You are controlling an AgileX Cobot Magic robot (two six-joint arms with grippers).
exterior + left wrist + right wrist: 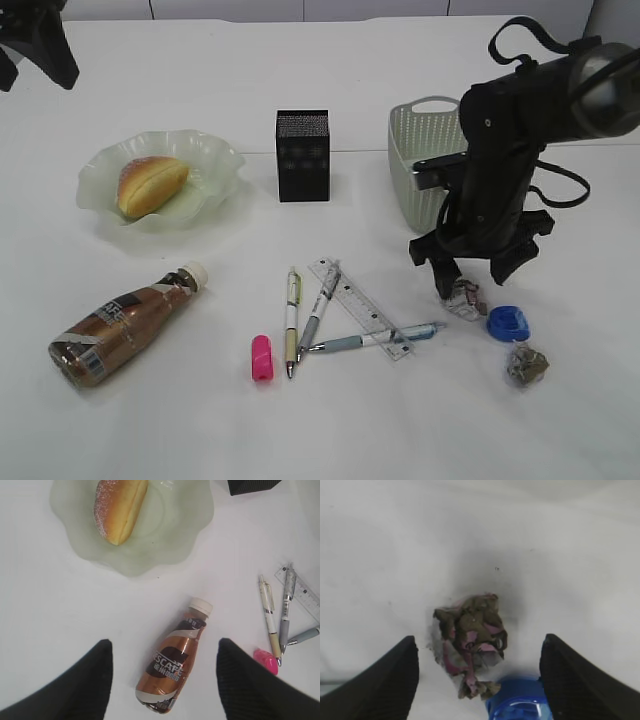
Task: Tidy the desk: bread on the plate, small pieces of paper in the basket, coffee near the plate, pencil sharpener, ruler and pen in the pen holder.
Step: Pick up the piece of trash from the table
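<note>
White worktop [560, 420], evenly lit, pale wall panels behind.

Crumpled paper scrap [472, 640]: pink-and-brown wad lying on the worktop directly under the right claw [462, 283], touching a blue pencil sharpener [509, 321]. Judged very light, soft and crushable; it should compress under a pinch across its bulk without slipping. The neighbouring sharpener may get nudged. Right claw released, fingers standing either side of the wad, nothing held.

Second paper wad [526, 364]: darker, just beyond the sharpener.

Basket [425, 160]: close behind the right arm.

Coffee [174, 660]: on its side near the plate [215, 185], below the left claw [165, 680], which is released and empty. Judged smooth, round, liable to roll; take it mid-body.

Bread [150, 184]: already on the plate.

Pens, ruler [360, 308]: loose in front of the pen holder [303, 156].
</note>
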